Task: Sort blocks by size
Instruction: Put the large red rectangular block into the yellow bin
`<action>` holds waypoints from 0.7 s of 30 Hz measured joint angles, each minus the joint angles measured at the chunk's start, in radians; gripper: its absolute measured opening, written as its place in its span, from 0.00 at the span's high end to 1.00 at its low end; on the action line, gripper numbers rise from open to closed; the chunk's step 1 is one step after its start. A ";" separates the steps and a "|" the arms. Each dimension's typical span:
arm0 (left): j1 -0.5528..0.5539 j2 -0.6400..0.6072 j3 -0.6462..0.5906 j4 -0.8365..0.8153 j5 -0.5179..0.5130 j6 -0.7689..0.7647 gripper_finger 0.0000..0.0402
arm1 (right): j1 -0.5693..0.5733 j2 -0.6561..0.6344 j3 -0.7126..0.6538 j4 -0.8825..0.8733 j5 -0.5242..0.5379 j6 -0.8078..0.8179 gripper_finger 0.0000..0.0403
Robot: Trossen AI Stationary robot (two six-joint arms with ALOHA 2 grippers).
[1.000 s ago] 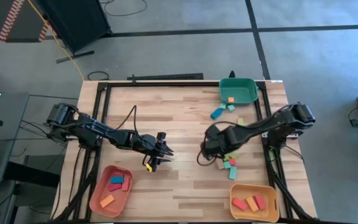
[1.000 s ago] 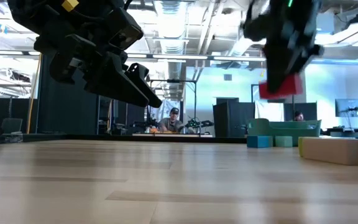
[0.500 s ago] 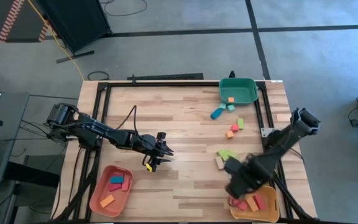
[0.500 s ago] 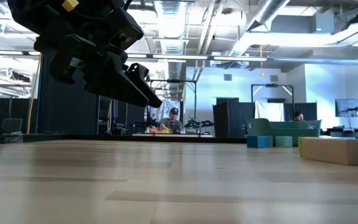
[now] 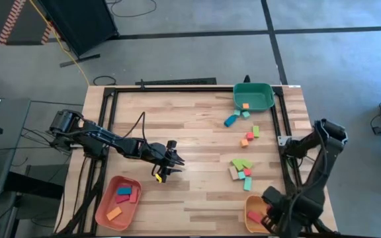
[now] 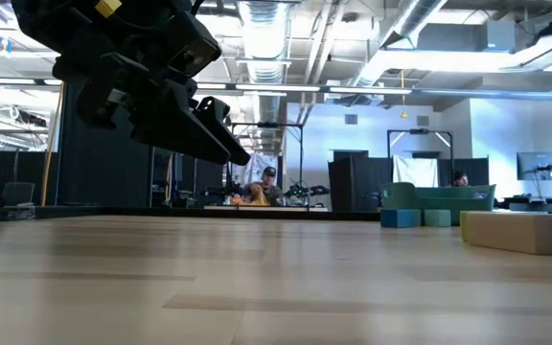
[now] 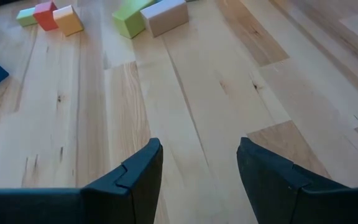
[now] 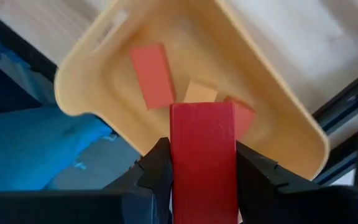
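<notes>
My right gripper (image 8: pixel 202 155) hangs over the yellow tray (image 8: pixel 86 74) at the table's near right corner (image 5: pixel 251 213), shut on a long red block (image 8: pixel 202 134). In the tray lie a salmon bar (image 8: pixel 152 74) and two other blocks partly hidden behind the red one. Loose blocks lie flat on the wood: a green, tan and teal cluster (image 5: pixel 241 168), an orange and green group (image 5: pixel 248 136), and a blue one (image 5: pixel 231 120). My left gripper (image 7: pixel 199 168) stands open above bare wood left of centre (image 5: pixel 174 162), holding nothing. My right gripper pinches the red block by its two long sides (image 8: pixel 179 146) between its two fingers. The fingers point down from above and lie along the block. The block is lifted clear, its free end (image 8: pixel 202 112) hanging over the inside of the yellow tray.
A green tray (image 5: pixel 254 96) with an orange block stands at the far right. A salmon tray (image 5: pixel 118 202) with several blocks sits at the near left. A black frame rail (image 5: pixel 284 152) runs along the table's right side. Bare wood lies between the arms.
My right gripper has swung from the block cluster at the table's right toward the near right corner, turning as it went, and now hangs over the yellow tray. The red block has travelled with it, lifted clear.
</notes>
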 joint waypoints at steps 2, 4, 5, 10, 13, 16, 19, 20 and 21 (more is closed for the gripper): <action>0.000 0.000 0.000 0.005 0.000 0.000 0.51 | 0.011 0.000 -0.026 0.039 0.000 0.004 0.61; 0.000 0.000 0.000 0.006 0.000 -0.001 0.51 | 0.013 0.001 -0.051 0.077 0.000 0.000 0.61; 0.000 0.000 0.000 0.006 0.000 -0.002 0.51 | 0.012 0.001 -0.062 0.095 0.000 -0.007 0.60; 0.000 0.000 0.000 0.006 0.000 -0.008 0.51 | 0.001 0.001 -0.098 0.133 -0.016 -0.022 0.56; 0.000 0.000 0.000 0.005 0.000 -0.008 0.51 | -0.007 0.001 -0.102 0.136 -0.018 -0.026 0.54; 0.000 0.000 0.000 0.005 0.000 -0.008 0.51 | -0.008 0.001 -0.103 0.136 -0.018 -0.028 0.53; 0.000 0.000 0.000 0.005 0.000 -0.008 0.51 | -0.008 0.001 -0.103 0.133 -0.019 -0.028 0.52; 0.000 0.000 0.000 0.005 0.000 -0.008 0.51 | -0.008 0.001 -0.103 0.132 -0.020 -0.027 0.52; 0.000 0.000 0.000 0.005 0.000 -0.006 0.51 | -0.008 0.001 -0.103 0.132 -0.020 -0.028 0.52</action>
